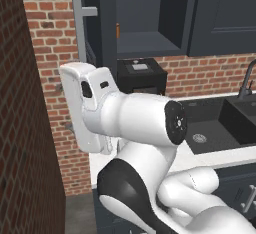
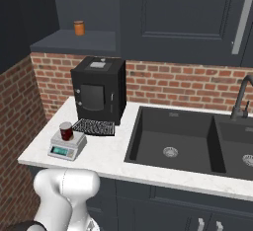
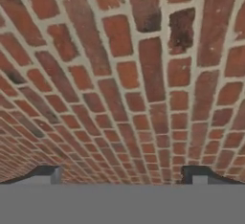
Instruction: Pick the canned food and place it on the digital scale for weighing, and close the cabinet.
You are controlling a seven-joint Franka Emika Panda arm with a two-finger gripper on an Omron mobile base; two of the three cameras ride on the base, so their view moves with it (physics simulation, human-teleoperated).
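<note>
The dark red canned food (image 2: 65, 130) stands upright on the small white digital scale (image 2: 66, 147), near the counter's left end. Above it, the navy cabinet (image 2: 74, 41) is open and its shelf shows. Its door (image 1: 106, 23) juts out edge-on, with the light-grey bar handle (image 1: 79, 24) facing outward. My gripper (image 3: 123, 175) is open: its two dark fingertips (image 3: 45, 174) stand far apart with nothing between them. It points at a brick wall (image 3: 124, 84) close ahead. My white arm (image 1: 130, 120) is bent in front of the counter.
An orange item (image 2: 79, 27) sits on the cabinet shelf. A black box appliance (image 2: 99, 96) stands behind a ribbed black mat (image 2: 94, 127). To the right are the dark sink (image 2: 173, 141) and faucet (image 2: 240, 99). A brick side wall (image 1: 25, 128) closes off the left.
</note>
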